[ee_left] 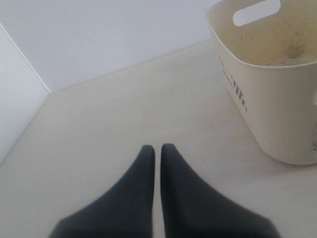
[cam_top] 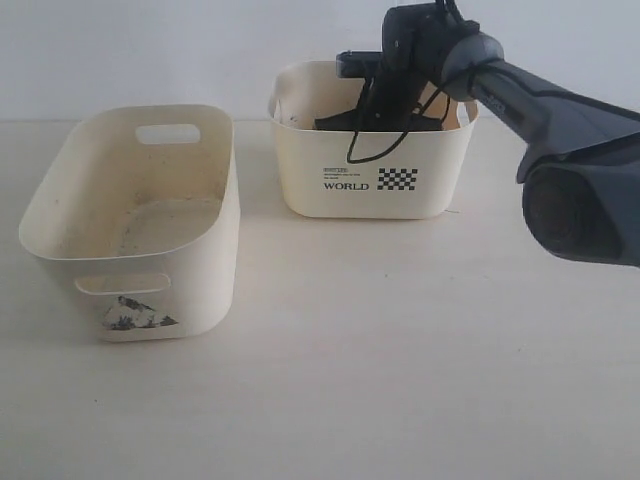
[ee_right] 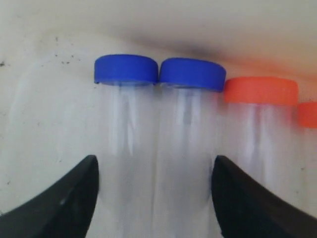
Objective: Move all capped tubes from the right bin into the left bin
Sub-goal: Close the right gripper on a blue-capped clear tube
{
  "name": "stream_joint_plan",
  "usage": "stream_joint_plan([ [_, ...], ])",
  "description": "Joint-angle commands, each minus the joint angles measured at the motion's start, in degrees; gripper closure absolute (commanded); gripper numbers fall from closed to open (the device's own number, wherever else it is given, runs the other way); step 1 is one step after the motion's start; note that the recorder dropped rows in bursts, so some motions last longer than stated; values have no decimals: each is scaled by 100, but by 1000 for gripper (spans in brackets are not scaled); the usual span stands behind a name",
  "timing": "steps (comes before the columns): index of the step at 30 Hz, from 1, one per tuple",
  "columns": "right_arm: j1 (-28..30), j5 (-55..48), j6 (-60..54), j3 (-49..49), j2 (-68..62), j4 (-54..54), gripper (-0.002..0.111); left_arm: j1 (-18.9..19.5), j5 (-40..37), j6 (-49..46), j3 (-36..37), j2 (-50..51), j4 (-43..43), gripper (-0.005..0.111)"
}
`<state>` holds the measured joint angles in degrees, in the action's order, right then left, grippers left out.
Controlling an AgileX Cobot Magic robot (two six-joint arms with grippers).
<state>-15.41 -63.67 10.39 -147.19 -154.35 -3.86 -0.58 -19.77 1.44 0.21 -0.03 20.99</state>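
A: Transfer status?
B: None moved. The left bin [cam_top: 205,255], left of the right bin [cam_top: 320,150], shows no tubes. Inside the right bin, the right claw [ee_right: 154,166] stands partly open astride two blue-capped tubes [ee_right: 124,124], gripping nothing; orange-capped tubes [ee_right: 260,90] lie alongside.

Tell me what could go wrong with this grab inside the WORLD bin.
1. The open right gripper straddles two blue-capped tubes lying side by side. Closing may pinch both, and one could slip out.
2. One finger sits close to an orange-capped tube and might land on it.
3. A black cable droops over the right bin's rim and could snag on lifting.
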Motion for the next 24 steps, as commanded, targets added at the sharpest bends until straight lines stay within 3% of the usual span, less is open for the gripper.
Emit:
stream_joint_plan([
  [1, 9, -34, -2, -31, -169, 1, 48, 2, 24, 54, -21, 3, 9, 102],
  [7, 9, 30, -2, -31, -236, -62, 50, 2, 24, 54, -21, 3, 9, 102],
  [20, 9, 336, -62, -31, 283, 12, 109, 2, 24, 54, -21, 3, 9, 102],
  [24, 9, 620, -62, -31, 535, 41, 108, 2, 24, 54, -21, 3, 9, 102],
])
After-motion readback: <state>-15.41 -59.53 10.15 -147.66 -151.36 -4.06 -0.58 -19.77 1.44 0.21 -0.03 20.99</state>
